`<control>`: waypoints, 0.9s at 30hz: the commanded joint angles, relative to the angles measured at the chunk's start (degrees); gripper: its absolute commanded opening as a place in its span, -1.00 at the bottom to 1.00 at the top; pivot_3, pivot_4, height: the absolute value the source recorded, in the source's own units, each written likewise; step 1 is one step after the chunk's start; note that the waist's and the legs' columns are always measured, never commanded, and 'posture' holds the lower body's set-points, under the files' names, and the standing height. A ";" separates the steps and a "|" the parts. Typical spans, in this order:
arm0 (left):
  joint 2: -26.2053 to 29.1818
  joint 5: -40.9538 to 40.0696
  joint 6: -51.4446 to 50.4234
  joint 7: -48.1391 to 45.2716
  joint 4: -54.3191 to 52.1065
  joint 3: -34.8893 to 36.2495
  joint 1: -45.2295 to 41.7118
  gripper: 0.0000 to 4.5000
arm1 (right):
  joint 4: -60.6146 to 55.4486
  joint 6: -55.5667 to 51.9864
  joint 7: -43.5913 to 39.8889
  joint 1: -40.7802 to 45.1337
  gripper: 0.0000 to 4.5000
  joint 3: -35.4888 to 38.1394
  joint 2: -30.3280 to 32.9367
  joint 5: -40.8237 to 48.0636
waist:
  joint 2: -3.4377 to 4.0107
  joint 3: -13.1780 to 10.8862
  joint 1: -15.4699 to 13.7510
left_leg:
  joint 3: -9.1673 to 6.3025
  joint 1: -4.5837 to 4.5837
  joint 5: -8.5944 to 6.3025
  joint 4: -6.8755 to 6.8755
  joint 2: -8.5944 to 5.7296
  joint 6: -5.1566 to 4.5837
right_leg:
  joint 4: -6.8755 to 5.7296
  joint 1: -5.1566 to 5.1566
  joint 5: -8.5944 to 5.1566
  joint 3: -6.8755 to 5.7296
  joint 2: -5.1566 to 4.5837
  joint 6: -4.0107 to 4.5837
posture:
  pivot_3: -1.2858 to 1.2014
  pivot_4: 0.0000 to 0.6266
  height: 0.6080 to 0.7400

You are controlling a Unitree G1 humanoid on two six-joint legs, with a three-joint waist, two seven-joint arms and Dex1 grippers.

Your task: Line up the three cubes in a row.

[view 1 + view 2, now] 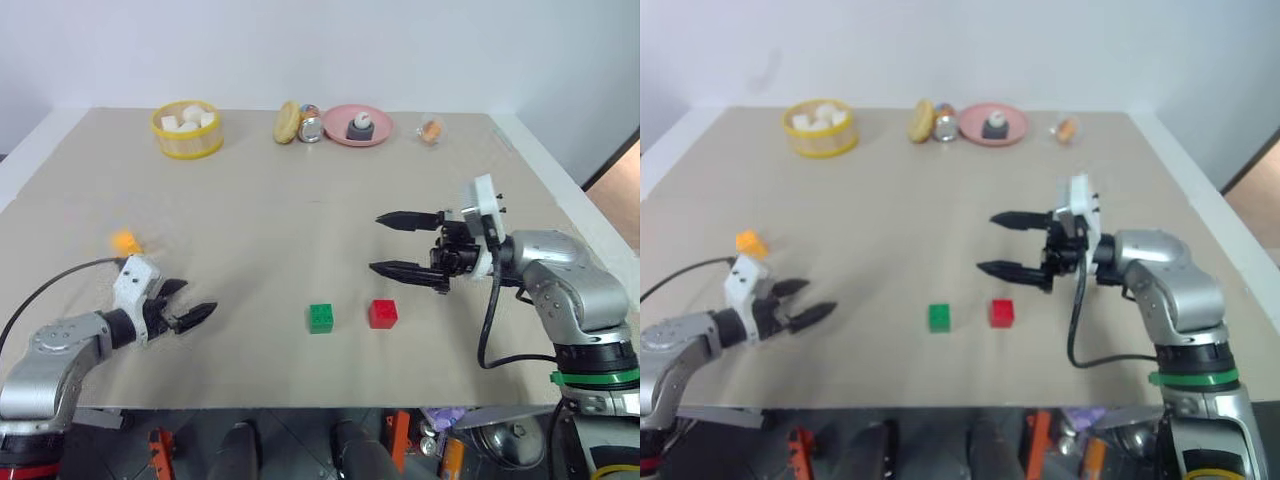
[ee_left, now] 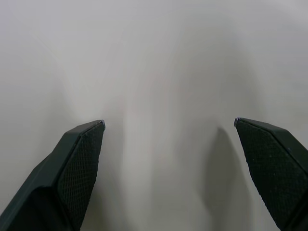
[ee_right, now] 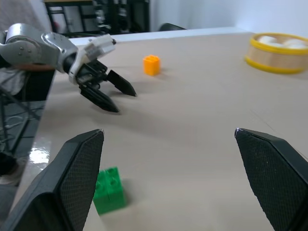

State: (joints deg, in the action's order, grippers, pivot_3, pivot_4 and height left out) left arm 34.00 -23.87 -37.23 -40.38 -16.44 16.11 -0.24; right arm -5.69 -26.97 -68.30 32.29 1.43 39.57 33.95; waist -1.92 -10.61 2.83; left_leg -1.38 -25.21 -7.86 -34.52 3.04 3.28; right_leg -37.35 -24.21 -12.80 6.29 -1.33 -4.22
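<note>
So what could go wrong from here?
The orange cube sits far out near the table's left edge, apart from the green cube and red cube. A nudge from the open left tool might push it off. The open right tool, hovering near the red cube, could knock the pair apart.

Even, soft light fell from overhead and left the tabletop [image 1: 300, 200] bright, with only faint shadows under the green cube [image 1: 321, 318] and red cube [image 1: 382, 313]. The orange cube [image 1: 126, 241] was smeared by blur in the left eye view. The left wrist view was washed out and featureless, with one dim shadow. In the right wrist view the basket [image 3: 278, 52] looked soft.
</note>
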 commanded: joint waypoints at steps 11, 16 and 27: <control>-11.87 6.23 -4.54 33.28 0.71 8.02 -7.52 0.98 | 4.56 3.68 -2.94 5.01 1.00 -2.11 -2.56 -2.09 | -0.08 0.05 0.56 | -0.42 0.25 0.02 -0.05 -0.02 -0.01 | 0.00 0.02 0.45 -0.04 0.28 0.30 | 0.03 -0.52 1.00; -12.91 10.34 -3.32 42.14 4.11 10.66 -12.13 0.98 | 5.44 4.35 -3.40 5.56 1.00 -2.64 -3.60 -2.77 | -0.11 0.06 0.66 | -0.41 0.15 0.08 -0.11 -0.05 0.06 | 0.01 0.04 0.51 -0.02 0.26 0.18 | 0.03 -0.52 1.00; -12.41 12.11 0.69 39.15 10.94 5.34 -15.13 0.98 | 5.39 4.47 -3.28 5.56 1.00 -2.00 -3.79 -2.56 | -0.11 0.06 0.44 | -0.41 0.06 0.04 0.04 -0.07 0.12 | 0.09 0.01 0.27 -0.01 0.25 0.11 | 0.03 -0.52 1.00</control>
State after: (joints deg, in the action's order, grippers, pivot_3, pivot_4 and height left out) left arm 21.00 -12.35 -38.40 -0.70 -5.44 21.92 -14.59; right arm 0.36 -23.28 -71.32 36.61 -1.97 35.51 31.08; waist -2.03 -10.55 3.27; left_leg -1.80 -25.15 -7.82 -34.48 2.97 3.40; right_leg -37.26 -24.20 -12.51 6.28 -1.07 -4.11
